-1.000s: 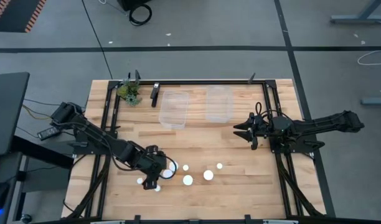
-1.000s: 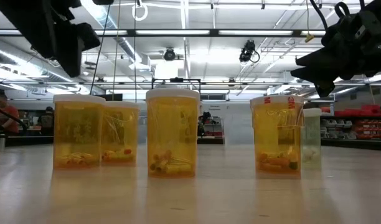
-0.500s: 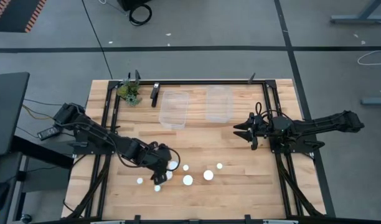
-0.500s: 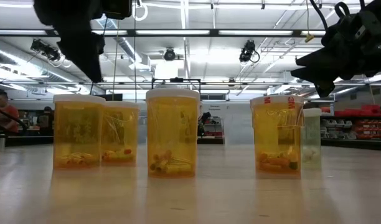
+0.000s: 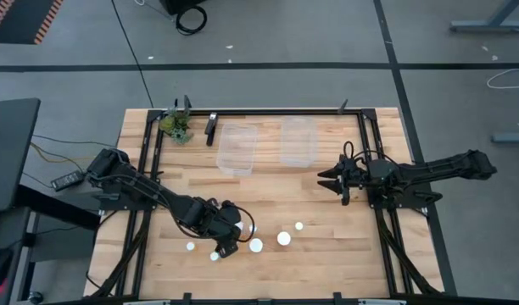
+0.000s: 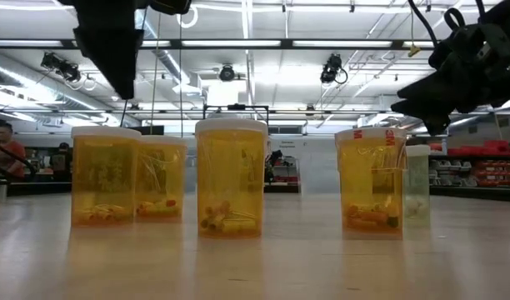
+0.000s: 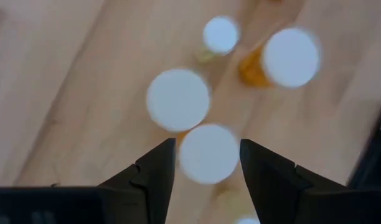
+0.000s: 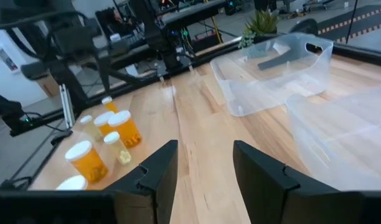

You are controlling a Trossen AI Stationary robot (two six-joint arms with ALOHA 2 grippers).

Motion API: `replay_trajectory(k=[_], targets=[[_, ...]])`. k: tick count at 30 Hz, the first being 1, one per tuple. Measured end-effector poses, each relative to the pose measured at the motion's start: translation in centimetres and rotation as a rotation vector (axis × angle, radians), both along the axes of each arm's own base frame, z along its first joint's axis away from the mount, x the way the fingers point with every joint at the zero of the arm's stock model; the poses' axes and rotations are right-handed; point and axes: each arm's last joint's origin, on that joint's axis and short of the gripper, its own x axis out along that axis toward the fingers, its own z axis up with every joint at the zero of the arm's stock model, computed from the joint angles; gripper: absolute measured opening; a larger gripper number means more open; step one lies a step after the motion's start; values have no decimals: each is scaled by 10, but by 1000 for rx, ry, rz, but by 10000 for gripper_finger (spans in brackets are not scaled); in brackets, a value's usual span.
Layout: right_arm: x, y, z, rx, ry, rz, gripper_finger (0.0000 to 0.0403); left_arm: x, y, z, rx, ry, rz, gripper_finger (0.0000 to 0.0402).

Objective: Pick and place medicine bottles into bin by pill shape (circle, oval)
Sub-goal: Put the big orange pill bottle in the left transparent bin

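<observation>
Above the clustered medicine bottles (image 5: 256,245), the left gripper (image 7: 207,163) is hovering, fingers apart; neighbouring caps are risking being knocked over.

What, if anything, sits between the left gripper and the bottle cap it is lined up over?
Nothing visible does. In the left wrist view the left gripper is open, with one medicine bottle's white cap directly between its fingers. Other caps stand close beside it, not in between.
</observation>
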Motion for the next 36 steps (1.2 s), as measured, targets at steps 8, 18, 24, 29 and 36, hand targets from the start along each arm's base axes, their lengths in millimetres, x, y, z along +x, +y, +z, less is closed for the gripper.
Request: replay_trajectory(k=[8,18,24,29,36], targets=[[0,0,-1,0,7,0,161,8,-4,-8,-16,53,119,189],[0,0,-2,-1,16,0,161,6,-9,-9,-69,62,221,273],[0,0,-2,-1,16,0,161,6,-9,-10,-83,69,244,307],[0,0,-2,-1,16,0,161,7,-7,-6,-84,77,251,288],[0,0,-2,-1,16,0,161,13,-10,10,-112,28,253,246]])
